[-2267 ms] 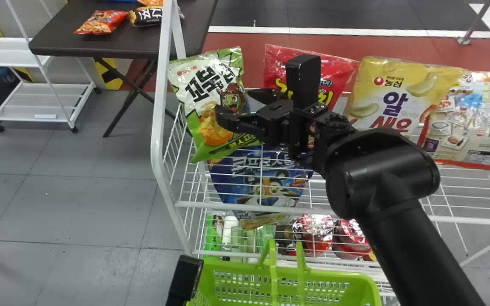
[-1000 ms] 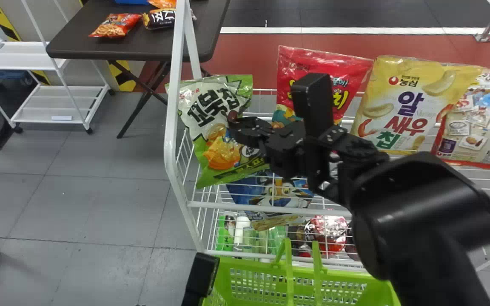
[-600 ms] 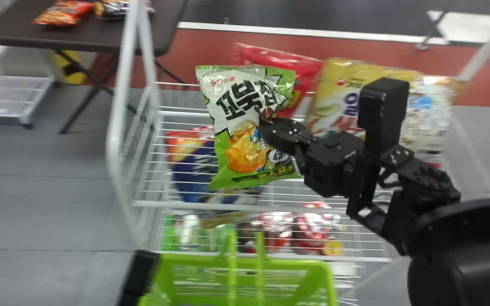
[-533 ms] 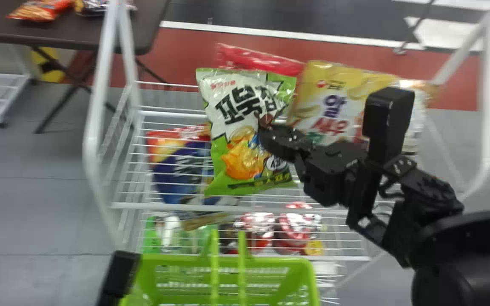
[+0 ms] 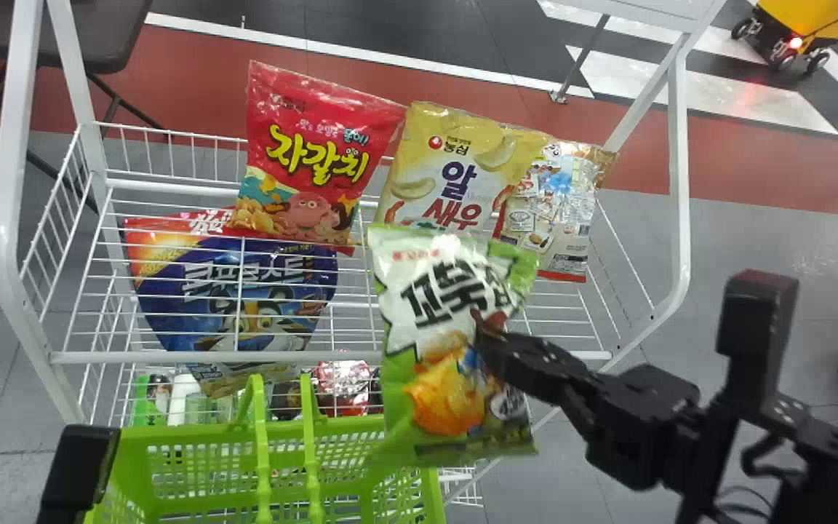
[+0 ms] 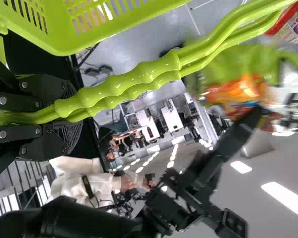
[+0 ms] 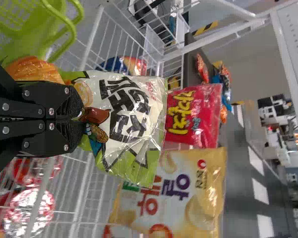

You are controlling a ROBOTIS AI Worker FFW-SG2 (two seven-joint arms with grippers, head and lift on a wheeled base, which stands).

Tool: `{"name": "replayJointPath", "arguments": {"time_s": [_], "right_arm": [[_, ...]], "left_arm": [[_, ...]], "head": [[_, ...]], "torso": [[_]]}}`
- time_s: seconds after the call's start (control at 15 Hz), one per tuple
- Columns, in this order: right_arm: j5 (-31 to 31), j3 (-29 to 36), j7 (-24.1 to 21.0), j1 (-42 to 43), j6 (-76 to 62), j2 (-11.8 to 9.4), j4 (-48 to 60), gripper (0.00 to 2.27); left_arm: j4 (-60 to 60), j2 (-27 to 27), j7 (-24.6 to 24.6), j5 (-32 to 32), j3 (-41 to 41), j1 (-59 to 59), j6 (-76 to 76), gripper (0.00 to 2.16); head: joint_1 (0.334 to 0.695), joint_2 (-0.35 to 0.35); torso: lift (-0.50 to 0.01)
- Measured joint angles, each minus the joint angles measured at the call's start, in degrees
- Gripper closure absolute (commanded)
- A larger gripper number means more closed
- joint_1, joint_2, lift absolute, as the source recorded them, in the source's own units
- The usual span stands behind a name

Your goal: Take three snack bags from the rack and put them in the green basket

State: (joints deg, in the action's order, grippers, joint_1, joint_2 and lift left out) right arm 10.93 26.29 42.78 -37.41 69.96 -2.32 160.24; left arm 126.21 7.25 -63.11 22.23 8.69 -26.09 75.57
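Note:
My right gripper [image 5: 488, 331] is shut on the green-and-white snack bag [image 5: 448, 291], which hangs upright in front of the rack, its lower part overlapping the right rim of the green basket [image 5: 412, 422]. In the right wrist view the right gripper [image 7: 83, 119] pinches the middle of the snack bag [image 7: 134, 111]. On the rack's top shelf stand a red bag [image 5: 317, 153], a yellow bag [image 5: 455, 171] and a beige bag [image 5: 553, 211]. The left arm [image 5: 81, 466] is parked at the basket's left; in its wrist view the left gripper [image 6: 64, 111] is shut on the green basket handles [image 6: 139, 74].
The white wire rack [image 5: 172, 356] stands behind the basket, with a blue bag [image 5: 244, 291] lower down and red-and-silver packs [image 5: 342, 386] on the bottom level. A dark table [image 5: 99, 36] is at the far left, a yellow wheeled machine [image 5: 812, 22] at the far right.
The right gripper has closed on the green-and-white bag and carried it off the rack, over near the basket. The head view has swung to the right.

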Motion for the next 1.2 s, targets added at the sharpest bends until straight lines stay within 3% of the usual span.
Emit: {"name": "replayJointPath", "arguments": {"time_s": [0.13,0.33,0.6,1.13,1.2], "right_arm": [[-0.1,0.63,1.8,-0.53,4.9,1.73,-0.39,2.16],[-2.41,-4.83,0.68,-2.07,6.87,1.5,-4.45,2.16],[-6.87,-13.98,-1.28,-1.92,5.11,-0.53,-11.67,2.16],[-8.51,-26.51,-1.66,-0.82,10.67,-4.4,-18.05,2.14],[-9.1,-27.89,-1.65,0.14,11.72,-4.76,-19.24,1.85]], "left_arm": [[0.15,-0.36,0.08,-0.44,0.35,0.07,-0.02,1.85],[0.34,-0.55,0.14,-0.62,0.58,0.05,-0.02,1.84],[0.8,-0.57,0.34,-1.2,0.6,-0.44,-0.02,1.84],[0.54,-0.59,0.8,-1.67,1.02,0.0,-0.03,1.84],[0.52,-0.6,0.8,-1.67,1.05,0.04,-0.05,1.84]], "head": [[0.695,-0.35],[0.695,-0.35],[0.695,-0.35],[0.695,-0.35],[0.695,-0.35]], "torso": [[-0.014],[-0.014],[-0.014],[-0.014],[-0.014]]}}
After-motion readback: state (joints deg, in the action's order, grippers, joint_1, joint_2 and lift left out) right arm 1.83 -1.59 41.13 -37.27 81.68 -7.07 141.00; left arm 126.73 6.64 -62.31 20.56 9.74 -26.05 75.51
